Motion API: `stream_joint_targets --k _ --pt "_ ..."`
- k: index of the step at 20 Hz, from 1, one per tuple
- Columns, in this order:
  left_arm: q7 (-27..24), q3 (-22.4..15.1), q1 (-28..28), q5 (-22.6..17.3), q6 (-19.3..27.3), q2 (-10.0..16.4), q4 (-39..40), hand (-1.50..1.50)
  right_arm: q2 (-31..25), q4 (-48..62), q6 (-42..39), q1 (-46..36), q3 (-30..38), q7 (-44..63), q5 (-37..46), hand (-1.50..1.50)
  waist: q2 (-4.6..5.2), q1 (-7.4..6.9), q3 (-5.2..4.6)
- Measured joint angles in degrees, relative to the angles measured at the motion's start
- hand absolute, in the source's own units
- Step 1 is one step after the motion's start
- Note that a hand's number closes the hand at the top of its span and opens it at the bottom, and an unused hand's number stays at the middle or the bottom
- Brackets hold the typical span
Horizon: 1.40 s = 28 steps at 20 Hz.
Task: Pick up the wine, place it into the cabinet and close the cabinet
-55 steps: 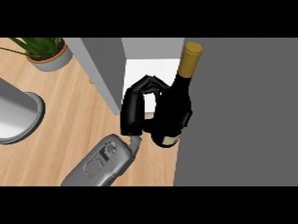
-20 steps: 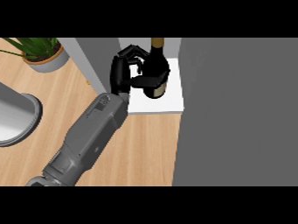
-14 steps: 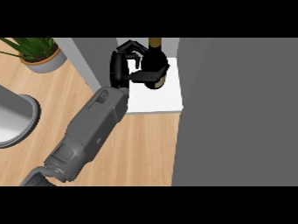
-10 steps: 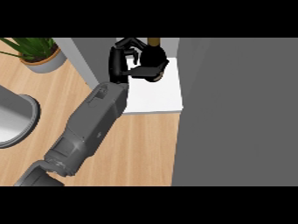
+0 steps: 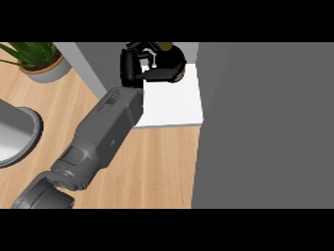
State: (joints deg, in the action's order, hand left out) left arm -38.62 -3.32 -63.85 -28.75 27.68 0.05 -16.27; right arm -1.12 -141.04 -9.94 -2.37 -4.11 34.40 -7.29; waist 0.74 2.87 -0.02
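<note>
Now deep in the cabinet (image 5: pixel 173 105), with hand (image 5: pixel 133 66) curled round the wine (image 5: pixel 171 68). Standing upright, just right of the palm.

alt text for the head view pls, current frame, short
The left robot hand, black on a grey forearm, is curled round a dark wine bottle at the back of the white cabinet shelf. A grey cabinet panel fills the right side; a potted plant and a grey cylinder stand on the wooden counter at left.

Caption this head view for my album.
Black robot hand curled round dark glass wine bottle inside the white-shelved grey cabinet.
</note>
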Motion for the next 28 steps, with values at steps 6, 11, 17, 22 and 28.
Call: stream_joint_targets --k 6,11,17,22,28 --pt "-2.2 3.2 -0.1 -2.9 -3.2 0.0 2.9 1.5 0.0 0.2 -0.2 -0.9 -0.3 -0.1 0.0 -1.5 0.24 0.53 0.0" --pt "-3.5 4.3 -1.0 -3.1 -4.5 -0.1 5.0 1.5 -0.3 0.3 -0.4 -1.4 0.6 0.4 -0.3 -1.5 0.21 0.57 0.06" --pt "-4.2 4.9 -2.0 -2.4 -4.1 0.0 7.5 -1.5 0.3 0.6 -0.4 -1.3 0.0 -0.1 -0.2 -1.5 0.26 0.72 0.1" --pt "-5.0 4.8 -1.9 -1.3 -2.7 0.1 9.4 -1.5 0.3 1.1 -0.2 -2.6 -0.2 0.0 -0.1 -1.5 0.44 0.94 0.1" --pt "-5.4 4.1 -1.4 0.3 -1.4 0.1 10.9 -1.5 0.4 1.0 -0.1 -2.5 -0.2 -0.1 -0.1 -1.5 0.45 1.09 0.1"
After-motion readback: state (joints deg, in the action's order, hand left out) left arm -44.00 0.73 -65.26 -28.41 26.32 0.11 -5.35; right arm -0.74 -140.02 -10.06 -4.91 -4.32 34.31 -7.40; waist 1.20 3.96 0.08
